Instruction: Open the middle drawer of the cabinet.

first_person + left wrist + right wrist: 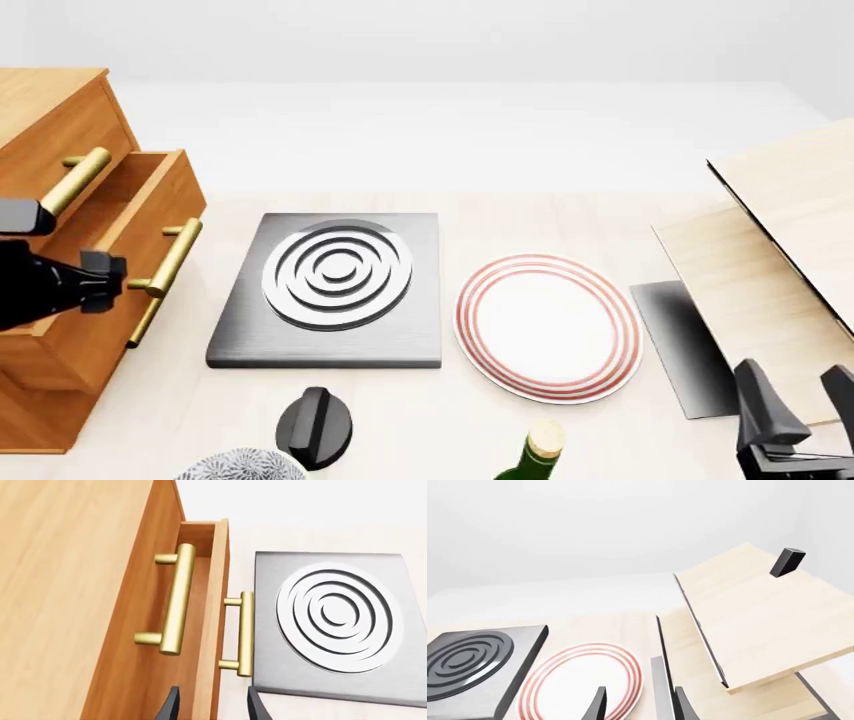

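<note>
The orange-brown cabinet [47,120] stands at the table's left edge. Its middle drawer [94,340] is pulled partway out, with the brass bar handle [167,270] facing the table. My left gripper [114,275] sits right beside that handle, open. In the left wrist view its dark fingertips [170,705] straddle the edge of the drawer front [217,580], short of the handle [245,632]. The uppermost drawer's handle [80,175] lies on a shut front. My right gripper [801,395] hovers at the front right, open and empty, also shown as the right gripper [639,705].
A grey hob plate [327,290] with white rings lies right of the drawer, then a red-ringed plate [547,325]. Near the front edge are a black knob [314,425], a patterned bowl [240,465] and a green bottle [534,455]. Pale slanted boards [787,250] fill the right.
</note>
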`<state>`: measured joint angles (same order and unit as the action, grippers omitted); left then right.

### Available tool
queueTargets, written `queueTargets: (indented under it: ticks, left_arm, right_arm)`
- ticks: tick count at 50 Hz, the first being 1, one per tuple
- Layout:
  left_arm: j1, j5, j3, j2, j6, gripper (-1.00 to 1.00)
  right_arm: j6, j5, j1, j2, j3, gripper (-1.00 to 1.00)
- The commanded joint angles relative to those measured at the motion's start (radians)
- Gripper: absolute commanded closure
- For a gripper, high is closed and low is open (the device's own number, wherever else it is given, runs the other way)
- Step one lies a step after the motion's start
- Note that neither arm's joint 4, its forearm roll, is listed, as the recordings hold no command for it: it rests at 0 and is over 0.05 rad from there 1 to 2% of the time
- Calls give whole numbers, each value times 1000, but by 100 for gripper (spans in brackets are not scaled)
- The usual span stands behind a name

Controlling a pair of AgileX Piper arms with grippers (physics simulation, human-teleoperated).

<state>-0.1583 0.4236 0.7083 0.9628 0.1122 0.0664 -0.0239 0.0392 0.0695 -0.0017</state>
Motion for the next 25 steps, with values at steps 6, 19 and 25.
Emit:
queueTargets:
  ticks: [6, 19, 25]
  left_arm:
    - [8, -9, -24, 10, -38, -100]
    - [-3, -25, -37, 23, -43, -100]
    - [-8, -30, -39, 27, -42, -100]
  right_arm:
    - [-1, 16, 0, -19, 0, -100]
    - [-1, 10, 1, -12, 0, -100]
    - [-3, 11, 1, -13, 0, -100]
